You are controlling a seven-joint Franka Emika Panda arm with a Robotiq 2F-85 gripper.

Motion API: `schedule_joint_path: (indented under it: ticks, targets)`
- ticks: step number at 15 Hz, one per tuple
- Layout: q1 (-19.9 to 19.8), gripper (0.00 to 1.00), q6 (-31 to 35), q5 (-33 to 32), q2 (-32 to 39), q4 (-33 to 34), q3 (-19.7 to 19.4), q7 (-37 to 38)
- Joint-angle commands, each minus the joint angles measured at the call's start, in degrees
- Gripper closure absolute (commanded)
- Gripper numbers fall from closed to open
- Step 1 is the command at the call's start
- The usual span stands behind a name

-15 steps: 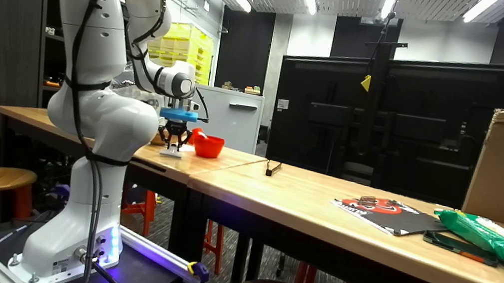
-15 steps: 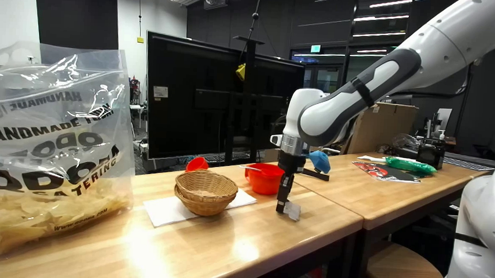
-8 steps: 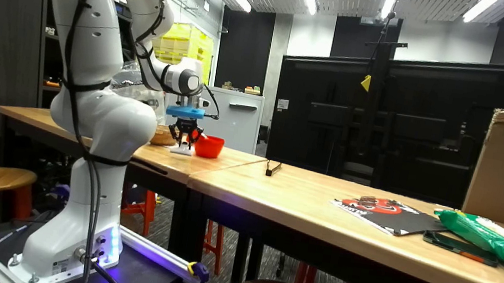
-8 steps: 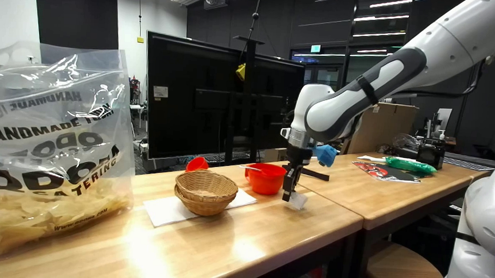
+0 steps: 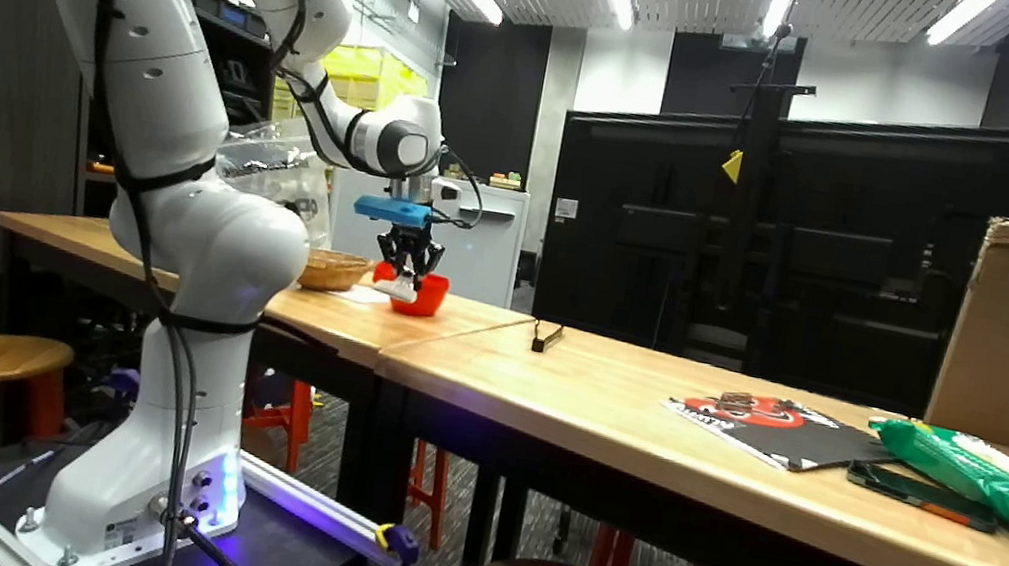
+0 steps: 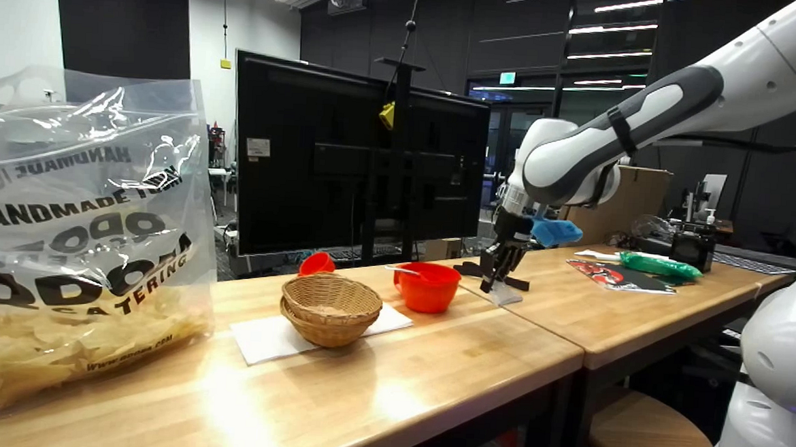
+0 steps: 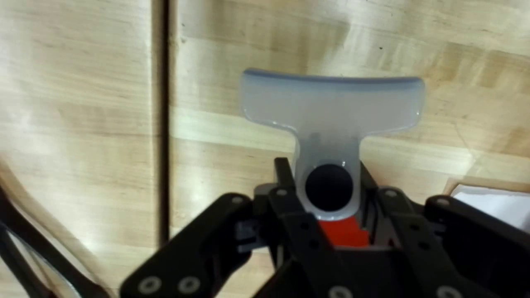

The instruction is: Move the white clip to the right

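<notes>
Gripper: I have it pinched on the clip
Clip: middle of my wrist view
Table seam: left, same view

The wooden table carries paper and a red bowl.

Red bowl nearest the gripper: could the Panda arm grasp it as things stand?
Probably not yet: the gripper holds the white clip, leaving no free grasp. The red bowl stands close by, so it looks reachable once the clip is set down.
</notes>
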Motion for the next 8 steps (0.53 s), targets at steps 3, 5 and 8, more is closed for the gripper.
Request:
schedule_joint_path:
  ticks: [3, 5, 8]
  targets:
    - [-3.33, 0.90, 1.19, 5.85, -3.70, -2.08, -3.65, 6.04]
    - [-4.46, 0.90, 2.02, 7.92, -3.53, -1.98, -4.08, 8.87]
    - [-6.11, 0.90, 3.96, 10.58, -3.53, -2.11, -4.11, 13.85]
